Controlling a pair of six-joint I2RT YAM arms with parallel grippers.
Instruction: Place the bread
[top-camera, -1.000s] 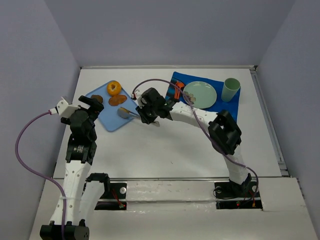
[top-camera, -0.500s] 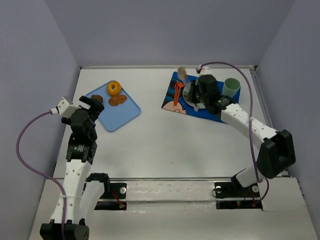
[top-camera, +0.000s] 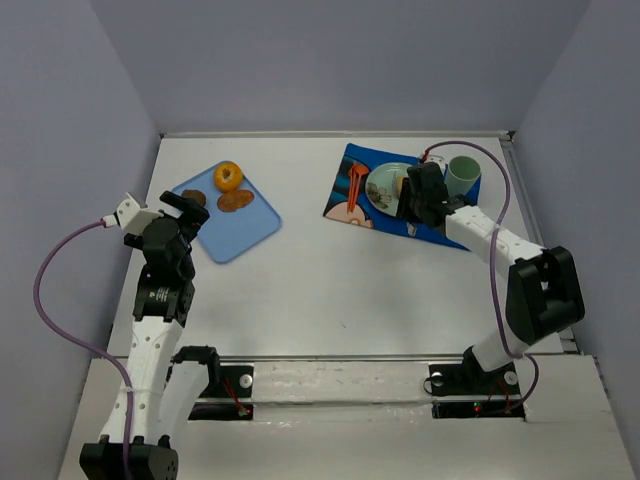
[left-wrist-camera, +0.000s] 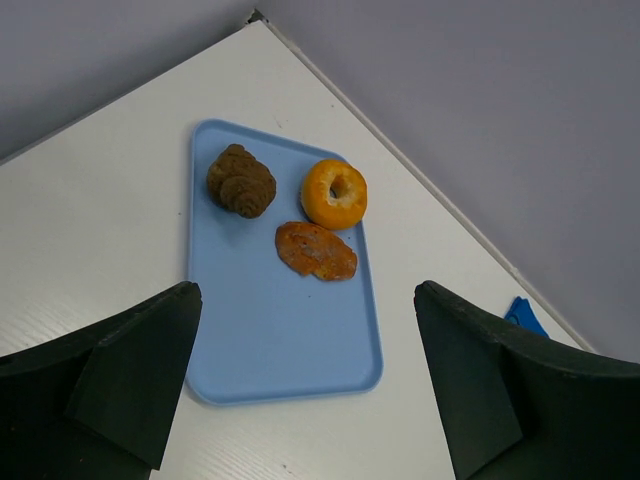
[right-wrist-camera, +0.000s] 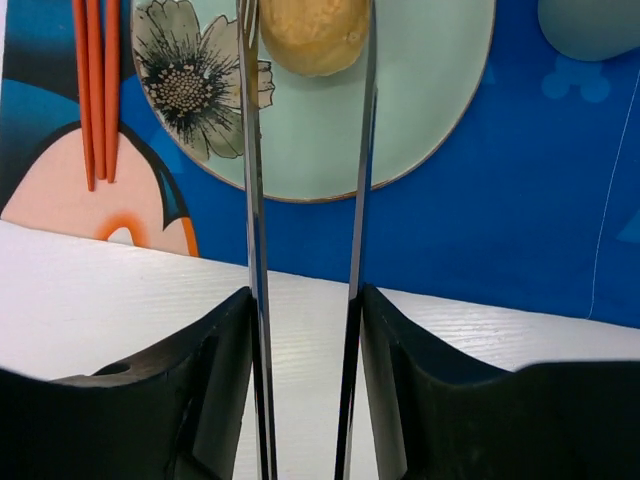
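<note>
Now we grip the tongs (right-wrist-camera: 250, 200) in our right gripper (right-wrist-camera: 305, 330); the bread (right-wrist-camera: 312, 35) lies straight ahead between their tips, on the plate (right-wrist-camera: 420, 100).

Glossy plate (right-wrist-camera: 420, 90); shiny metal tongs (right-wrist-camera: 251, 200); matt bread (right-wrist-camera: 312, 35).

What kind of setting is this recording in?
Likely a lab test bench staged as a meal setting: plain grey walls around a white table, a blue tray of pastries, a placemat with plate and cup.
</note>
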